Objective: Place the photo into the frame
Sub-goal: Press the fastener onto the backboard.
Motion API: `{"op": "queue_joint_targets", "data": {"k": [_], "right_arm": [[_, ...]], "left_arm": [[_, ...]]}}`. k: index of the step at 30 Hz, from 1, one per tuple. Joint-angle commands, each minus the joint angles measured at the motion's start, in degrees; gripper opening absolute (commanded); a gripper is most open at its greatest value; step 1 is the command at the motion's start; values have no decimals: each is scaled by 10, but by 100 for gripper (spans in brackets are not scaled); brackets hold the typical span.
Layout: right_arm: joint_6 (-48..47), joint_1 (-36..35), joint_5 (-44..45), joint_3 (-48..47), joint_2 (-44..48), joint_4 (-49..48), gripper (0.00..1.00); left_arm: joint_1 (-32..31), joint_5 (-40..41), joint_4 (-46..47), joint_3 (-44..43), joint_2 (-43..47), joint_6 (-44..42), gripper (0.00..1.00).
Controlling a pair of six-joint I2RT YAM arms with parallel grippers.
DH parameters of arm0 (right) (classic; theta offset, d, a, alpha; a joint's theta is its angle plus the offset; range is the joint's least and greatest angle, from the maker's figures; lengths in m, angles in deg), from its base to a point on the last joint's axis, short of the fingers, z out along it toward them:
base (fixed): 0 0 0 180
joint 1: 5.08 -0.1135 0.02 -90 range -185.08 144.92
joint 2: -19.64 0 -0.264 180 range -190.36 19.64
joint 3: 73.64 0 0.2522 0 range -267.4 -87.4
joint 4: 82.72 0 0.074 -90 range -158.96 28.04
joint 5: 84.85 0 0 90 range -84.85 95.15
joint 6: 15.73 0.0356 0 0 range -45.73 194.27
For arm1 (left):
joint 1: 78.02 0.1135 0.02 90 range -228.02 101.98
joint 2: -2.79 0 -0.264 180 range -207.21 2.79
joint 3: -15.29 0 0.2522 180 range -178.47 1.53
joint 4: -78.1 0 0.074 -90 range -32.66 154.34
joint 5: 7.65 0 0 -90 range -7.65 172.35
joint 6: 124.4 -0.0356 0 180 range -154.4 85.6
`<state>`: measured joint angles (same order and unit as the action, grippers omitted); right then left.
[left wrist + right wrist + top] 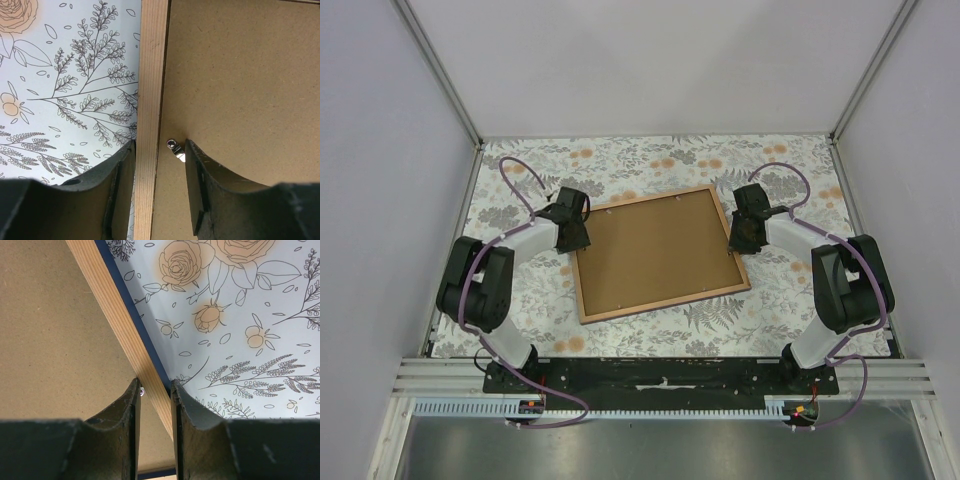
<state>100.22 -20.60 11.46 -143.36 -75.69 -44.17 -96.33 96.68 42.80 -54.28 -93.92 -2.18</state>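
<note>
The frame (151, 75) was laid face-down with the backing board (655, 250) seated, the photo hidden, presumably beneath it; its rim was clamped by the right gripper (155, 385) and straddled by the open left gripper (160, 147), with clip (176, 151) fastening judged remaining.

Frame (665, 303) on table (650, 160), board (655, 250) in it; left end effector (575, 238) astride L rim, right end effector (745, 240) R rim.

Top external looks steeply down from high behind the near edge over the whole table (650, 160). Each wrist camera sits close over one side rail of the frame (667, 304) (150, 100) (110, 310), shared by all three
</note>
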Motion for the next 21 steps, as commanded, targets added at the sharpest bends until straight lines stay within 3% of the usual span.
{"op": "queue_joint_targets", "data": {"k": [1, 11, 21], "right_arm": [[6, -1, 6, -16, 1, -8, 0], [9, 0, 6, -22, -6, -10, 0], [9, 0, 3, -25, -7, -10, 0]], "left_arm": [[-2, -17, -15, 43, 8, 2, 47], [-2, -44, -19, 61, 33, -12, 35], [-2, -112, -10, 62, 60, -53, 49]]}}
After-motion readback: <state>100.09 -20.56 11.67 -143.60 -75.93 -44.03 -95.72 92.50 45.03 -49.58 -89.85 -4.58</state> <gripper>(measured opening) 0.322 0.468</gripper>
